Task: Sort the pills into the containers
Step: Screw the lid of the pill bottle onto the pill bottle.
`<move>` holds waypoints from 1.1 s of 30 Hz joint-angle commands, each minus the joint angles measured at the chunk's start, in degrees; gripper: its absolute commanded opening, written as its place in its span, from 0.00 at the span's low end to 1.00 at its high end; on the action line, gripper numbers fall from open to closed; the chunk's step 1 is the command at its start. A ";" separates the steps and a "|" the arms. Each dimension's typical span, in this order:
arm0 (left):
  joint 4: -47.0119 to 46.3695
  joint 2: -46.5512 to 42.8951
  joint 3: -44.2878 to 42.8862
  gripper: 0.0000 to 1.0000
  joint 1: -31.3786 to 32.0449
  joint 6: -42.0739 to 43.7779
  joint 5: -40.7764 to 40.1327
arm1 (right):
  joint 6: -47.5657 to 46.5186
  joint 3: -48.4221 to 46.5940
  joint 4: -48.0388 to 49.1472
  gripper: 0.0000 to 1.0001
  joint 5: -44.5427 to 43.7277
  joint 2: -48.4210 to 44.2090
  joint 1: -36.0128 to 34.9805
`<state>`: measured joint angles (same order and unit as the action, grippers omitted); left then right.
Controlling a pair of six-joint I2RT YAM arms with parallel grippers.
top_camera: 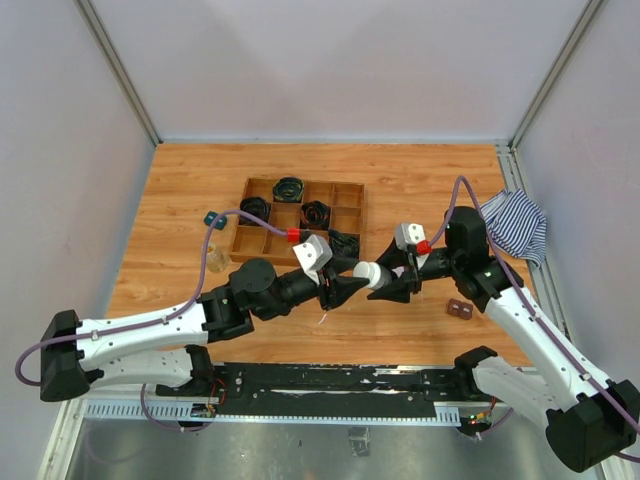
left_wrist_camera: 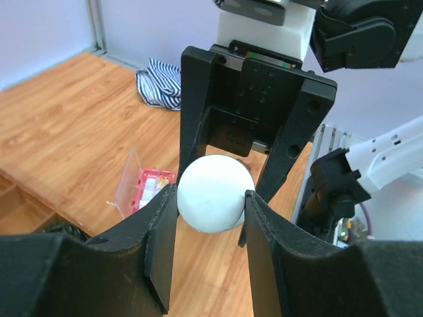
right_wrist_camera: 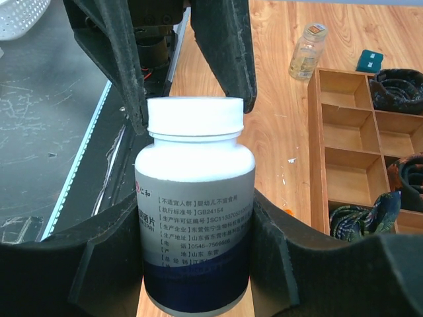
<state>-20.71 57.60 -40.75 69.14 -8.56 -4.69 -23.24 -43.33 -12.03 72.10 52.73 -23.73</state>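
Right gripper (right_wrist_camera: pixel 198 264) clamped on the body of the white-capped pill bottle (right_wrist_camera: pixel 195 198), held aloft at 5 o'clock of the wooden tray (top_camera: pixel 362 205). Left gripper (left_wrist_camera: pixel 210 206) clamped end-on around its white cap (left_wrist_camera: pixel 211 195), evidently so the opposed grips can unscrew it.

On the bottle (right_wrist_camera: pixel 195 218) — GB24154, 0546-7566666 and rows of Chinese print, partly legible.

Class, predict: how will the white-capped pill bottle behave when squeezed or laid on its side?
Probably rigid: the bottle shows no denting in the right gripper. Its glossy surface may be slippery. Being cylindrical, it would likely roll if laid down.
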 commanded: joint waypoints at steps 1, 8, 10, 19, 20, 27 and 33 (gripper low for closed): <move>5.86 3.43 -2.62 0.23 0.39 9.46 13.29 | -0.40 -1.05 2.89 0.01 0.50 -0.44 0.62; 8.19 3.25 -3.37 0.24 -3.67 19.98 25.55 | -0.31 -1.12 2.89 0.01 0.59 -0.61 0.61; 8.68 3.45 -3.68 0.27 -5.30 21.23 28.90 | -0.32 -1.05 2.89 0.01 0.59 -0.70 0.61; 15.76 5.73 -9.19 0.55 -9.31 24.83 32.45 | -0.31 -1.06 2.89 0.01 0.77 -0.69 0.61; 15.98 5.75 -9.90 0.60 -9.40 24.95 31.92 | -0.32 -1.05 2.89 0.01 0.77 -0.70 0.61; 13.20 3.38 -12.15 0.99 -9.56 22.65 25.48 | -0.40 -1.08 2.80 0.01 0.68 -0.52 0.61; 7.09 -3.23 -8.20 0.99 -9.58 12.51 25.18 | -0.70 -1.22 2.55 0.01 0.44 -0.45 0.70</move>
<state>-7.27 59.68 -50.72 59.75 12.14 21.63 -23.97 -43.33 -10.52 72.40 52.73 -23.57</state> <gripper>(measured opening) 0.991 0.530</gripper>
